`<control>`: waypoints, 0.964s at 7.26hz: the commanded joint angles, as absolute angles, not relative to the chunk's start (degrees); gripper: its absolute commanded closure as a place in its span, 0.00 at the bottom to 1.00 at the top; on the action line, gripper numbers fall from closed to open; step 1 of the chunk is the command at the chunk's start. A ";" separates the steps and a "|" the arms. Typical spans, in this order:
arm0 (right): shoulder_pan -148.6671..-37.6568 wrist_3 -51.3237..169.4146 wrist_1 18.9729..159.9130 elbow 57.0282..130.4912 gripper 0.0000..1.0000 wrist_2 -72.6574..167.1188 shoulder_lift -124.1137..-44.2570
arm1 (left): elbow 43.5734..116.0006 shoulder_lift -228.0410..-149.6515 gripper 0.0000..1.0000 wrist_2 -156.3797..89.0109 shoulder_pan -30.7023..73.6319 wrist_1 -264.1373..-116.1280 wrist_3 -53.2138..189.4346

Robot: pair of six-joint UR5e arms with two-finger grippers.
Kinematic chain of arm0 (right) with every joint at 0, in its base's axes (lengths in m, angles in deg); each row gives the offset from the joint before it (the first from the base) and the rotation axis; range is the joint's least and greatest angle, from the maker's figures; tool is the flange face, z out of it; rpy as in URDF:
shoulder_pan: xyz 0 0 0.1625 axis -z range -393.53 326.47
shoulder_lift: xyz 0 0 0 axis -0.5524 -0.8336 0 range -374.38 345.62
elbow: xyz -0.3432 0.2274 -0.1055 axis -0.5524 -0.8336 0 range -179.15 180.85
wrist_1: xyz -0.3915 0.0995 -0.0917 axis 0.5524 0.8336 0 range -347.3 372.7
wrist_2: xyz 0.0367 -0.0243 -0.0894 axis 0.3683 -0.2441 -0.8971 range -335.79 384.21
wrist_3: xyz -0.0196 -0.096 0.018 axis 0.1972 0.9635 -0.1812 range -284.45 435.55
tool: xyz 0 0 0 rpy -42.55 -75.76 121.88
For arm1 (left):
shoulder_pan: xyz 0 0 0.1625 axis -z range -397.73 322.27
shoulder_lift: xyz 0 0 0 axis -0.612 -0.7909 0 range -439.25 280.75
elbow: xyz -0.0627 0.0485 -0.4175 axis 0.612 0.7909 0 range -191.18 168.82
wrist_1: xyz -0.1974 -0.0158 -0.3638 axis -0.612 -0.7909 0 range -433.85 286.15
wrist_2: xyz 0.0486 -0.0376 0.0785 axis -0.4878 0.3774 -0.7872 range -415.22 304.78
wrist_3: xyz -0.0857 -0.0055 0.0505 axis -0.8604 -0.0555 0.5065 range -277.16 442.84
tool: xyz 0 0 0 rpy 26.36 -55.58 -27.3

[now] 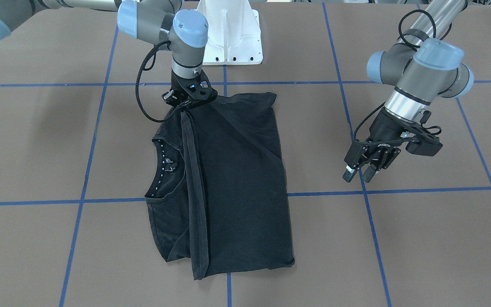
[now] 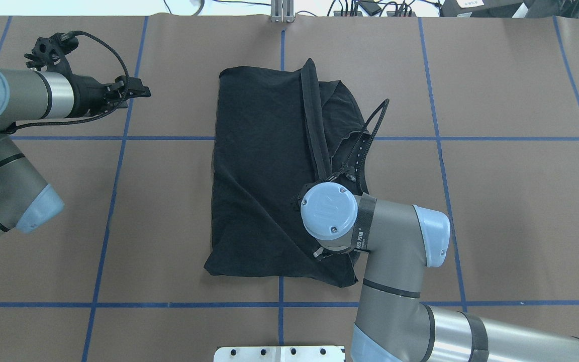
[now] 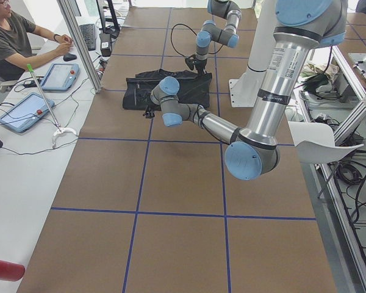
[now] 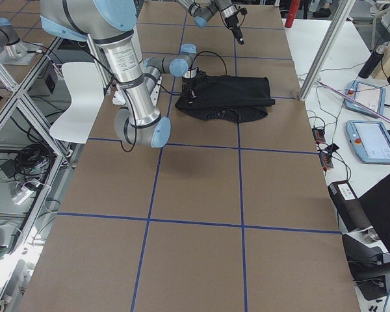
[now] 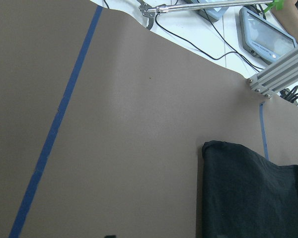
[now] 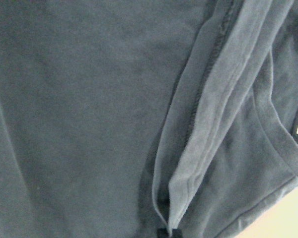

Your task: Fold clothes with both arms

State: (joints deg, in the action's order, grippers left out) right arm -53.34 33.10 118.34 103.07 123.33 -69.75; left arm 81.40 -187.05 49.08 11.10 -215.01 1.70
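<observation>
A black T-shirt (image 1: 237, 179) (image 2: 259, 166) lies folded lengthwise in the middle of the table, with its collar (image 1: 164, 166) showing at one side. My right gripper (image 1: 188, 106) is shut on the shirt at the edge nearest the robot's base, and a hem band (image 1: 194, 192) (image 6: 208, 114) is drawn taut up to it. From overhead the right wrist (image 2: 328, 210) hides its fingers. My left gripper (image 1: 357, 175) (image 2: 143, 92) hangs open and holds nothing, well off to the side of the shirt. The shirt's corner (image 5: 248, 198) appears in the left wrist view.
The white base pedestal (image 1: 228, 38) stands at the robot's edge of the brown, blue-taped table (image 1: 420, 238). A person (image 3: 12, 43) sits at a side desk with tablets (image 3: 27, 110). Teach pendants (image 4: 370, 140) lie beyond the far edge.
</observation>
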 commanded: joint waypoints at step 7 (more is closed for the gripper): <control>-48.37 7.52 120.54 114.05 0.01 122.47 -79.86 | 82.50 -187.45 0.27 48.93 11.14 -214.13 1.54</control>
